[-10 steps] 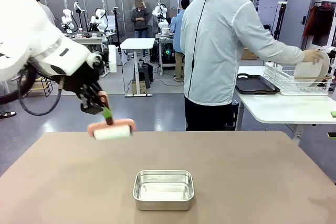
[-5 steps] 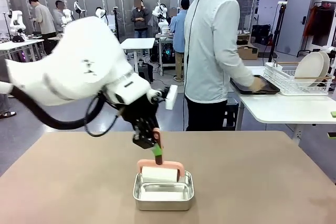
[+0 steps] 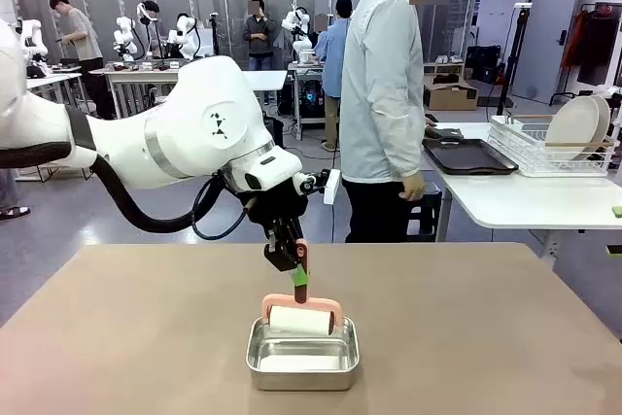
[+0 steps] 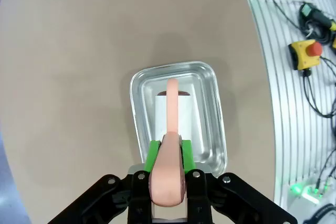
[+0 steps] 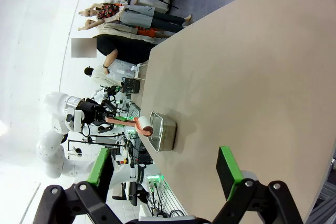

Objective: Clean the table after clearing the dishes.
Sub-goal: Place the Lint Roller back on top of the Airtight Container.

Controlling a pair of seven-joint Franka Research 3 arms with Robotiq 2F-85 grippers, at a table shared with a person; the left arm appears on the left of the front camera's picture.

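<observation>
Left gripper point(image 3: 299, 277), fingers clamped on the pink roller point(image 3: 300, 318) handle, hangs it over the steel tin point(image 3: 302, 362) mid-surface point(image 3: 486, 337), dishes point(image 3: 573, 125) racked aside, right gripper point(image 5: 163, 174) wide open; likely next: lower it in and release.

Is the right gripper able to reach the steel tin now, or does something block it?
Probably not freely. The left gripper holds the roller just over the tin, so it occupies the space above. The right gripper is open and far away.
</observation>
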